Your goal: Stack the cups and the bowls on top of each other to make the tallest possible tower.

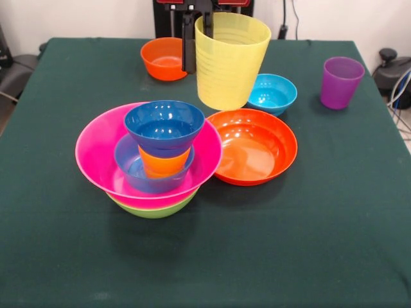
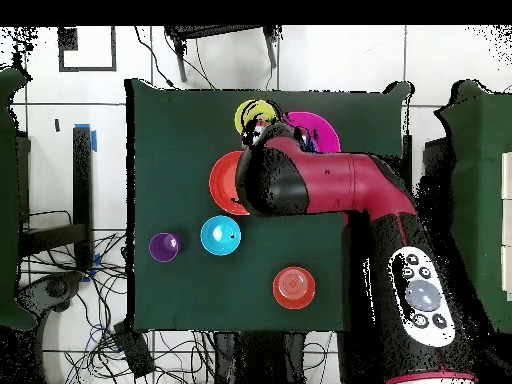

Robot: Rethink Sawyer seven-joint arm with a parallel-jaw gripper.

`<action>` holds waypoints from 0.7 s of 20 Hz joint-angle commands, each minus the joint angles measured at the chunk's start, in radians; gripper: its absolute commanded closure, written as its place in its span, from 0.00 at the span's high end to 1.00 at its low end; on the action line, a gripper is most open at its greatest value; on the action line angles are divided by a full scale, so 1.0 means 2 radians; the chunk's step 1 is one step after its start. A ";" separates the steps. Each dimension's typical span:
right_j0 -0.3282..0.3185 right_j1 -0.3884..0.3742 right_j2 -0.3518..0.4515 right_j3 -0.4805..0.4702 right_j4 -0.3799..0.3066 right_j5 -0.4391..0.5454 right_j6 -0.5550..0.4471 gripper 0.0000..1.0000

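Pincer (image 1: pixel 198 29) clamped on yellow cup (image 1: pixel 231 61) rim

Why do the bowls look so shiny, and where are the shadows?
Front view: white glare streaks sit on the shallow glossy orange plastic bowl and the big pink plastic bowl; soft shadows fall on the green tablecloth beneath them. Overhead view: the red and black arm hides most of the pile.
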 commanded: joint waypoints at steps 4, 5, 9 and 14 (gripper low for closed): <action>-0.016 0.038 0.035 0.056 -0.047 0.046 -0.069 0.00; -0.021 0.039 0.039 0.059 -0.049 0.042 -0.072 0.00; -0.045 0.040 0.054 0.070 -0.050 0.055 -0.091 0.00; -0.070 0.045 0.071 0.085 -0.062 0.045 -0.096 0.00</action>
